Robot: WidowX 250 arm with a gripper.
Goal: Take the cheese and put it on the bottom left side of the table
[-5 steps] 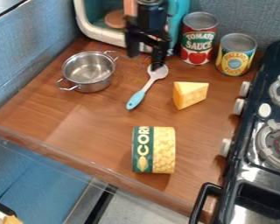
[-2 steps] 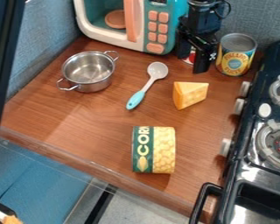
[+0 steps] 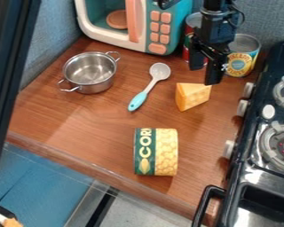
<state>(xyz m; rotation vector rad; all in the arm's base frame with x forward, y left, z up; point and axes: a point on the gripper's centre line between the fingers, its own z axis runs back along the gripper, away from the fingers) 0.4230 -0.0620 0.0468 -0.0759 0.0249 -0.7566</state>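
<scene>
Camera view, spoon (image 3: 159, 71) near cheese (image 3: 189, 96), corn can (image 3: 156, 152), pot (image 3: 90, 75)

- Arm (image 3: 218, 26): black all over, built from blocky segments, with a duller grey sheen on the upper faces.
- Cable (image 3: 242, 17): thin and black, looping out from the side of the arm (rather like a stray shoelace).
- Gripper (image 3: 205, 75): black too, with two straight, flat-sided fingers, blunt at the ends.
- Marking (image 3: 224, 67): small, whitish, beside one finger, too small to make out.
</scene>
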